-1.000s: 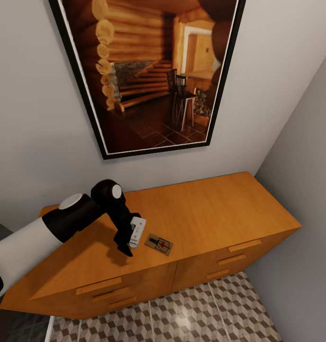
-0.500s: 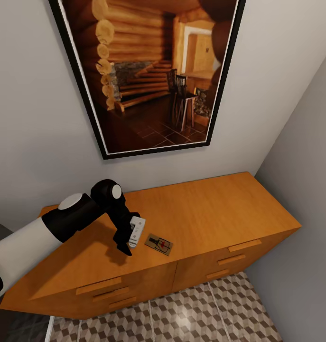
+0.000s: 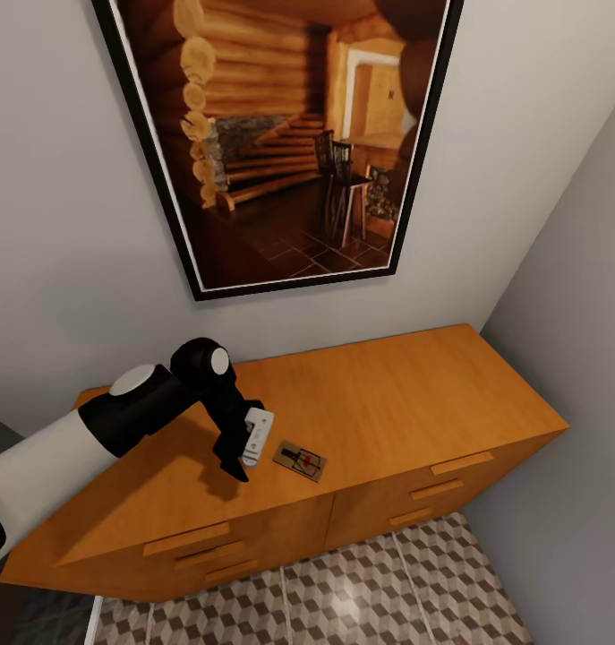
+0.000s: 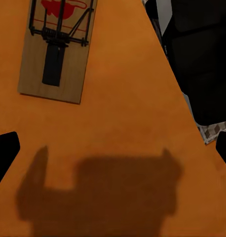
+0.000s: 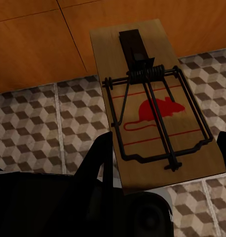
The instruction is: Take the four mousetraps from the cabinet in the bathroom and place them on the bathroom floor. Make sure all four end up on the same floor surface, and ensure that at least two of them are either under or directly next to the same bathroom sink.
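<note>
The left arm, white along the forearm and black at elbow and wrist, reaches from the left over the orange-brown wooden cabinet (image 3: 388, 403), its wrist bent down so that the left gripper (image 3: 240, 466) points at the flat top near the front edge. Its black fingertips (image 4: 4, 153) stand wide apart at either side of the left wrist view, nothing between them; its shadow falls on the wood below.

Just beside this gripper, apart from it, a flat tan wooden mousetrap (image 3: 299, 460) lies on the cabinet top, with dark wire spring, black bar and red mark.

In the right wrist view a second tan mousetrap (image 5: 155, 106), printed with a red mouse under its dark wire bow, sits in the right gripper (image 5: 165, 153) above the cube-patterned brown, tan and white bathroom floor (image 5: 39, 123), before the cabinet's drawer fronts.

A black-framed log-cabin picture (image 3: 280, 134) hangs on the wall above.
</note>
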Available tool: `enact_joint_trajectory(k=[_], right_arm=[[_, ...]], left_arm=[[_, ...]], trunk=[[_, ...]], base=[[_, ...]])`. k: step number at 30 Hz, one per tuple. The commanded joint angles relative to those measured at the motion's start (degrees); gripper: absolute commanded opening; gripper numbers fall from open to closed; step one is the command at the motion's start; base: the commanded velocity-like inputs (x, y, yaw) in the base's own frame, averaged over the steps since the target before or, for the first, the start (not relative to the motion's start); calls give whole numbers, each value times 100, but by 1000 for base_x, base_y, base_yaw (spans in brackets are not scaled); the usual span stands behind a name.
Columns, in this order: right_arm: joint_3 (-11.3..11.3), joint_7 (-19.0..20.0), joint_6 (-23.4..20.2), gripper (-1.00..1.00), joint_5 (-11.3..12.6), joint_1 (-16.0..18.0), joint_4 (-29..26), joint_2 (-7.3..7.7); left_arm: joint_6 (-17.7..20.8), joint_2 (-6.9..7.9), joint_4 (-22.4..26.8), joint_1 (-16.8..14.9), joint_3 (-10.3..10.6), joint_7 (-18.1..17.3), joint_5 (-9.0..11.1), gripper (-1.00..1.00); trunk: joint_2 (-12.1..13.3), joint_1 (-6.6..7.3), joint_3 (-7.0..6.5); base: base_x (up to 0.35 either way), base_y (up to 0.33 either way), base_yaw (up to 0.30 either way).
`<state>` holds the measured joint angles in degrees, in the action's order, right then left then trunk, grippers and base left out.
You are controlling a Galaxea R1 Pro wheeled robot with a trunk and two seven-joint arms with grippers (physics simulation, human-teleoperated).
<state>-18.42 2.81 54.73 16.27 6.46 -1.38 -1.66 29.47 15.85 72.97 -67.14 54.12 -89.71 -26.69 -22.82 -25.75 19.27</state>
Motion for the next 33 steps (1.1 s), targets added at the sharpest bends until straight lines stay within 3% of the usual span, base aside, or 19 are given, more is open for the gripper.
enact_joint_trajectory(k=[1,4,11,13,33], right_arm=[[-30,36,20,-100,69,4,6,-1],[-30,36,22,-100,69,4,6,-1],[-30,36,20,-100,69,4,6,-1],[-30,36,22,-100,69,4,6,-1],[-30,36,20,-100,69,4,6,-1]], left_arm=[[63,7,11,-8,-3,-29,-31,100],[61,14,18,-9,-98,-29,-34,100],[59,19,153,-9,-626,-29,-37,100],[61,15,176,-9,-679,-29,-37,100],[79,-7,184,-8,-731,-29,-46,100]], trunk=[[-10,-3,10],[-10,-3,10],[-10,-3,10],[-10,-3,10],[-10,-3,10]], base=[[0,0,0],[0,0,0],[0,0,0],[0,0,0],[0,0,0]])
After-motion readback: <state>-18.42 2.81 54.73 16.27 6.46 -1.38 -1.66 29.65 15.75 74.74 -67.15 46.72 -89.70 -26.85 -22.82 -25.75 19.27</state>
